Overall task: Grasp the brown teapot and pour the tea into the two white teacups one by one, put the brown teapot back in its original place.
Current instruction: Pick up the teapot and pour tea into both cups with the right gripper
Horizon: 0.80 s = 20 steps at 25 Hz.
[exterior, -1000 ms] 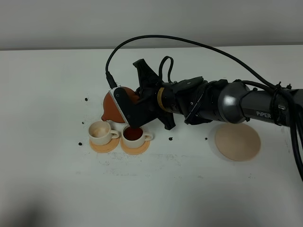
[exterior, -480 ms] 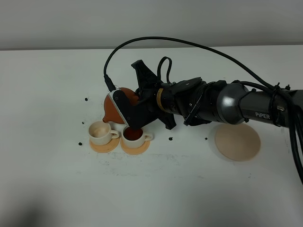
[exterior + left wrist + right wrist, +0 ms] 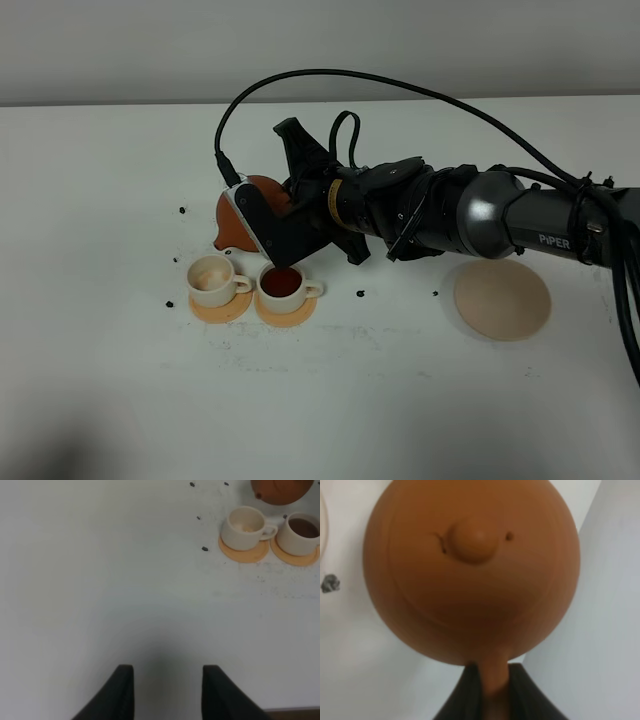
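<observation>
The brown teapot (image 3: 238, 212) hangs tilted, spout down, just behind the two white teacups. My right gripper (image 3: 278, 212) is shut on its handle. The right wrist view shows the teapot (image 3: 470, 570) lid-on, with the handle pinched in my right gripper (image 3: 490, 690). The left teacup (image 3: 212, 278) shows only a tan-stained inside. The right teacup (image 3: 283, 284) holds dark tea. The pale beige disc (image 3: 502, 298) lies bare at the right. My left gripper (image 3: 167, 690) is open over bare table, far from the left teacup (image 3: 245, 526), the right teacup (image 3: 301, 532) and the teapot (image 3: 280, 490).
Each cup stands on an orange coaster (image 3: 221, 309) (image 3: 286, 313). Dark crumbs (image 3: 361, 294) are scattered on the white table (image 3: 120, 380). A black cable (image 3: 400, 92) arches over the right arm (image 3: 480, 215), which stretches across from the right edge.
My right gripper has barely moved the teapot. The cups and the beige disc have not moved.
</observation>
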Motion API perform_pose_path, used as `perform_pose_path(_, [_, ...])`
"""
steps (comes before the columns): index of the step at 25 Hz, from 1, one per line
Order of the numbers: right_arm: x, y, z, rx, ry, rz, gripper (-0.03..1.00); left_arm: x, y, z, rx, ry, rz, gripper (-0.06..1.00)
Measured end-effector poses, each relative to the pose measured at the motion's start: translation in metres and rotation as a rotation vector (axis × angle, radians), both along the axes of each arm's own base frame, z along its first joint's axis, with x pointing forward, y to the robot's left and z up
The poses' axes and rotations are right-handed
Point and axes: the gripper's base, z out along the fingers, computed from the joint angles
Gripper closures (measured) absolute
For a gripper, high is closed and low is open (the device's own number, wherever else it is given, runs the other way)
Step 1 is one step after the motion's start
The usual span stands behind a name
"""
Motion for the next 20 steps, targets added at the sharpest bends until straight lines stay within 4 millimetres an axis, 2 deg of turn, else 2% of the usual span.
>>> perform_pose_path(20, [-0.0075, 0.0102, 0.0001, -0.029, -0.018, 0.039, 0.88, 0.0000, 0.0000, 0.0000, 0.000, 0.000, 0.000, 0.63])
